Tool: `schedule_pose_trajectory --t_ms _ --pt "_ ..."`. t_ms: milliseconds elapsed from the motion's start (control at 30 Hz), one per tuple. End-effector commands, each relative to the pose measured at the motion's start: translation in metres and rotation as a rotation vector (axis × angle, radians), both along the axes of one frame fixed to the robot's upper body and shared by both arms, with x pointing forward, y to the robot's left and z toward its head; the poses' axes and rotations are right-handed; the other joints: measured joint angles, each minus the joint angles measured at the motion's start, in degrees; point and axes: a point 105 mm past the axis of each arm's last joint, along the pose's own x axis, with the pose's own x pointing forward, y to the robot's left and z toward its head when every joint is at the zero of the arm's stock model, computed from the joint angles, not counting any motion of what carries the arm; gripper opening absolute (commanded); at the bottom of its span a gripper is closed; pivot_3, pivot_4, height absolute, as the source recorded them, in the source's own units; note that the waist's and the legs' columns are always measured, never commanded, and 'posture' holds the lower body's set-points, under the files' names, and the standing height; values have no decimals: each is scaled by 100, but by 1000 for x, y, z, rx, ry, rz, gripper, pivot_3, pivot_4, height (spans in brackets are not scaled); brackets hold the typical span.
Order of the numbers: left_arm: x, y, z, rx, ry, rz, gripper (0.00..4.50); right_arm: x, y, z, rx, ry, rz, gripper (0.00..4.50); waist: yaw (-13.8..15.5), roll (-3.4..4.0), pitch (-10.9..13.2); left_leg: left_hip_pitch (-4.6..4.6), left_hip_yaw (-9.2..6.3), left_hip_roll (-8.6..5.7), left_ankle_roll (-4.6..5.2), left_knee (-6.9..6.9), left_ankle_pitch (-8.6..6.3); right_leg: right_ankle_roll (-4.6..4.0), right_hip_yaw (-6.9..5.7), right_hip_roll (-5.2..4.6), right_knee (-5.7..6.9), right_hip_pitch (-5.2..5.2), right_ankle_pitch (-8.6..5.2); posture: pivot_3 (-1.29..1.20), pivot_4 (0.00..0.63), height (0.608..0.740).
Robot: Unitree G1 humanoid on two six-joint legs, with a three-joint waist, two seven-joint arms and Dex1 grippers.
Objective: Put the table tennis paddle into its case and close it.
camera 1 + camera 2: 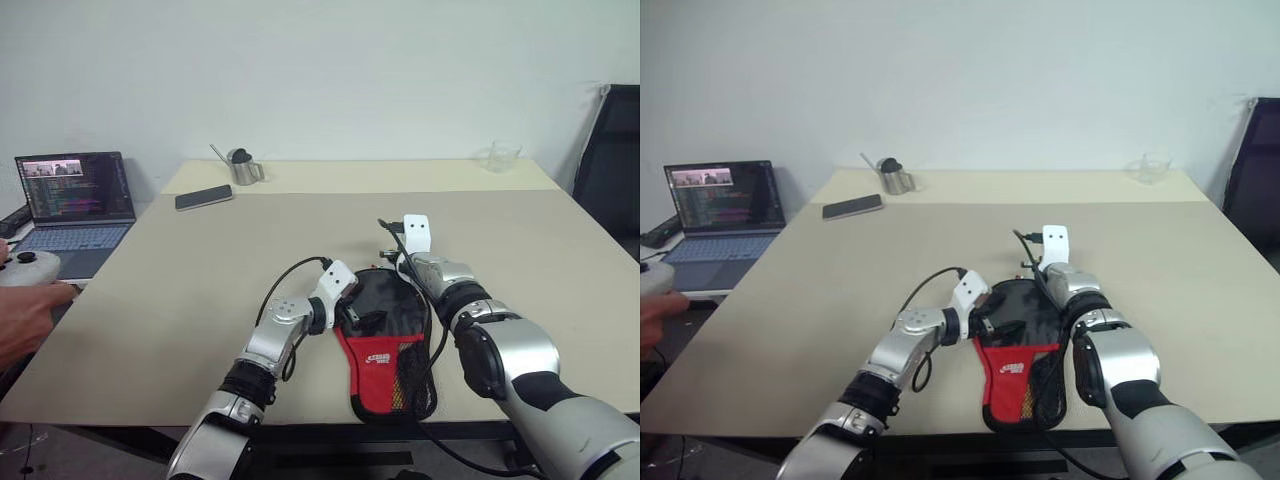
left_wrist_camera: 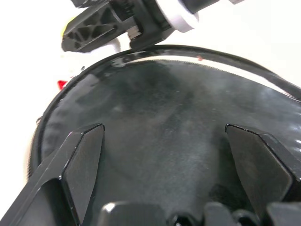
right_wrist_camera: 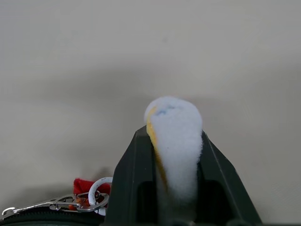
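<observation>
Here the table tennis paddle sits inside the case, which lies near the table's near edge, a fluffy white charm at its far end. The right pincer is clamped on that charm, likely to steady the case or pull the zip. The left pincer hovers spread wide over the case's black top, arm reaching in from the left.

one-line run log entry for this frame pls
right gripper: shut on fluffy white charm | left gripper: open over black-and-red zip case | case: unzipped
</observation>
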Motion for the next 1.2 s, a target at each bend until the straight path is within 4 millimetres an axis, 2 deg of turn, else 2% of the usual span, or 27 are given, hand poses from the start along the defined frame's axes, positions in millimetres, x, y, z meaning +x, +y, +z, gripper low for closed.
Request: schedule_pose_trajectory --t_ms 33,233,367,500,633,767,1067,1200 --pt "-11 -20 -11 8 46 -82 4500 5 3 19 4 -52 5 440 7 0 0 0 0 -1 0 0 0 0 0 0 0 0 0 0 150 740" --pt "-10 -12 -38 89 106 -47 4500 6 2 22 14 -50 4 439 63 13 -8 5 -1 -1 1 1 0 0 -2 1 1 6 0 0 150 740" --pt "-12 -10 -44 97 121 -50 4500 6 0 26 11 -52 15 438 66 24 -16 13 -5 -1 3 1 0 1 -6 3 0 18 0 0 150 740" --pt "-15 4 -53 118 145 -45 4500 7 -8 34 5 -66 17 438 64 24 -16 15 -7 -2 3 1 -1 2 -8 3 -1 23 -1 0 150 740" --pt "-21 23 -65 159 171 -39 4500 9 -25 44 -6 -88 -8 438 33 25 -18 15 -7 3 4 -1 -1 1 -7 7 -5 21 -2 0 150 740" --pt "-27 41 -75 179 199 -23 4500 7 -48 43 -53 -89 -44 438 -54 27 -22 18 -6 13 4 -4 -2 -2 -3 5 -7 21 -4 0 150 740" --pt "-29 64 -77 204 211 -5 4500 -2 -84 35 -127 -56 -95 438 -93 30 -30 24 -5 15 5 -5 -2 -2 -2 5 -4 22 -5 0 150 740" --pt "-25 68 -75 214 211 -2 4500 -14 -106 33 -172 -36 -102 438 -92 30 -33 26 -7 16 6 -5 -2 -1 -5 6 -4 27 -6 0 150 740"
